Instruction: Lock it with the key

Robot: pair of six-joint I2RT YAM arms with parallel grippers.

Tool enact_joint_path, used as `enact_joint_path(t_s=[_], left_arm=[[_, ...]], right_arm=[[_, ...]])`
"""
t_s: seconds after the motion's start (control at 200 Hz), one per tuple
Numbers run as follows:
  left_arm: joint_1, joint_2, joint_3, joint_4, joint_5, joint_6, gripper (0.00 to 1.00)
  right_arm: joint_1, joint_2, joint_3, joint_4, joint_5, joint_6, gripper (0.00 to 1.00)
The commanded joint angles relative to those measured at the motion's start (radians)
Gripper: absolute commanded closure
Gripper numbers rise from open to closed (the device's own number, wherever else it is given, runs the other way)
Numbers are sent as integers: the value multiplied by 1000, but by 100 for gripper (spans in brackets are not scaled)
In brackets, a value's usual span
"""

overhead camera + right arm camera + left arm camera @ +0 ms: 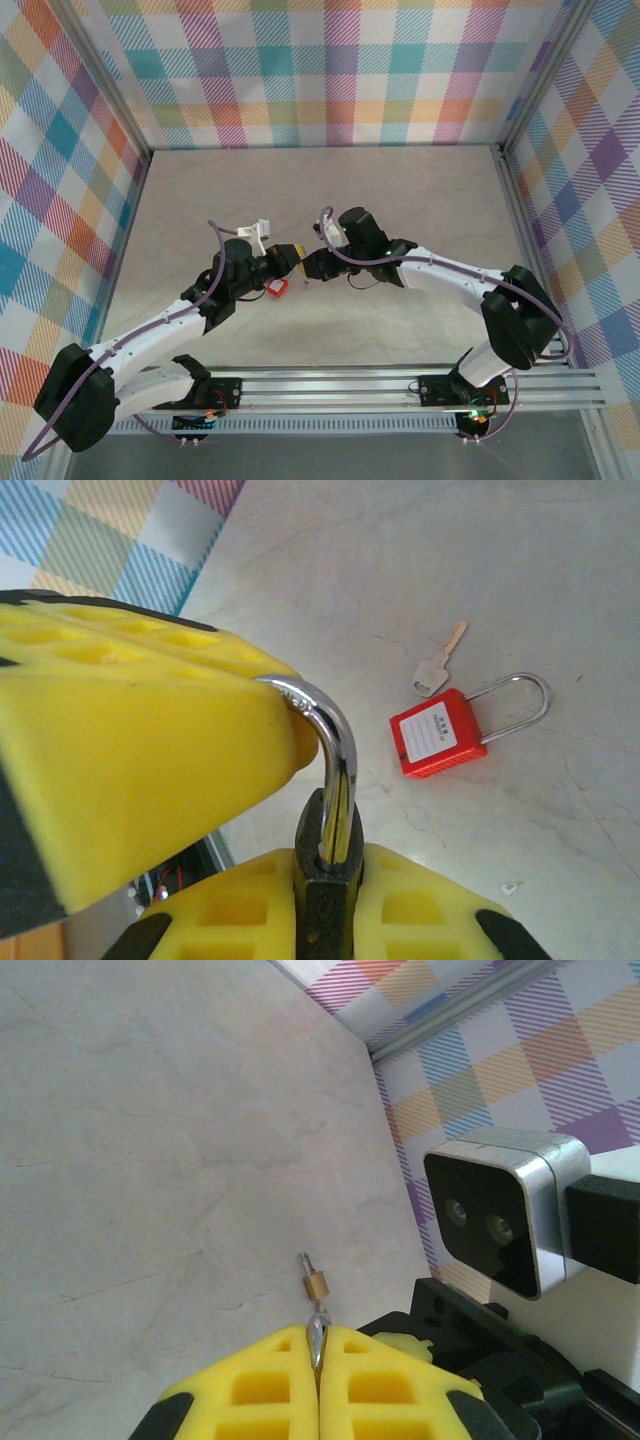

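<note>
Claws of 2 arms meet nose to nose at mid-table. The right claw (328,868) is clamped on the body of a black padlock (326,905), its yellow pads (425,910) pressed to both sides. The lock's steel shackle (338,745) rises and curves into the tip of the left claw (317,1345), which is squeezed closed on a thin sliver of metal (316,1332), apparently that shackle's arch. Beyond them a red padlock (435,737) lies flat on the pale table (540,570). The key (438,668) rests just beside its top corner, touched by neither claw.

Risk, judged from here: with both claws occupied, 1 must let go to fetch the key, and the black padlock could tip or slide in the soft pads. Any pull or twist between the arms could wrench the lock loose and drop it onto the key, knocking it aside. Which of the 3 padlocks, counting a small brass one on the table, the key fits cannot be told.
</note>
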Motion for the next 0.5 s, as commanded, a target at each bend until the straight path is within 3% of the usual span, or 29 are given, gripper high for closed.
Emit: enact_joint_path(t_s=[0.0, 0.495], left_arm=[[3, -23, 18, -56, -38, 38, 91], [4, -55, 43, -98, -64, 71, 64]], right_arm=[[-7, -55, -16, 46, -74, -51, 100], [-7, -96, -42, 72, -169, -86, 100]])
